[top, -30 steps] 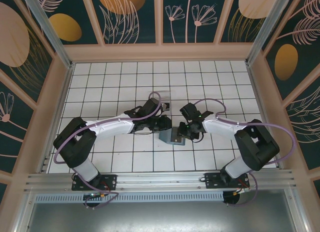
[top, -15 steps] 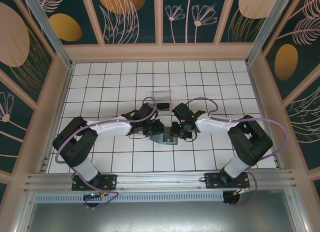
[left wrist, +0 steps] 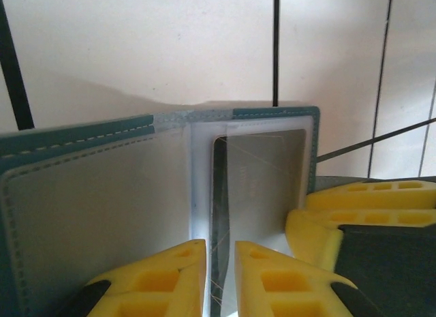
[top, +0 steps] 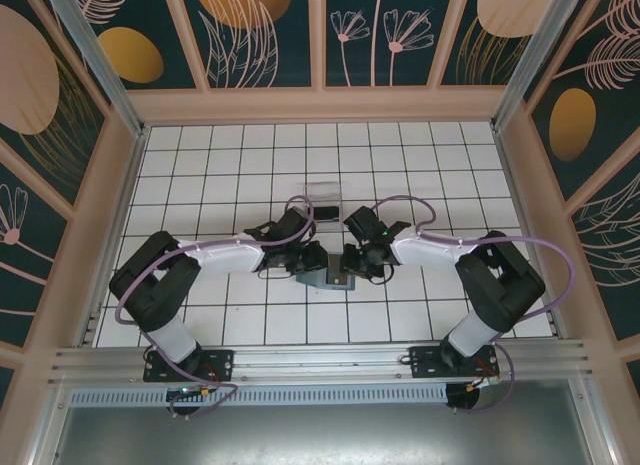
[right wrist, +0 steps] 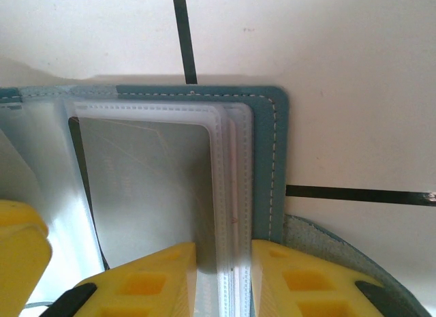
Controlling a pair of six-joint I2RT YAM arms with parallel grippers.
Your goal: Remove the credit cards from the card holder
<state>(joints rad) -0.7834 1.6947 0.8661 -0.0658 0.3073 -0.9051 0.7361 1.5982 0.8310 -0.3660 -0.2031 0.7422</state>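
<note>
While looking down from above, find the card holder (top: 318, 281) spread open on the white-tiled bench (top: 230, 175), low in the middle, hemmed in by the left gripper (top: 310, 263) and the right gripper (top: 348, 265), with a clear plastic box (top: 324, 197) just behind. At the left wrist, note yellow fingers (left wrist: 170, 279) drawn close together, poised open over a clear sleeve (left wrist: 199, 187) of the holder, with one of the credit cards (left wrist: 262, 184), greyish with a dark edge, tucked inside. At the right wrist, see the other pair of fingers likewise nearly closed, clamping a stack of clear sleeves beside the stitched teal cover (right wrist: 272, 160). Cannot tell the number of cards inside.
</note>
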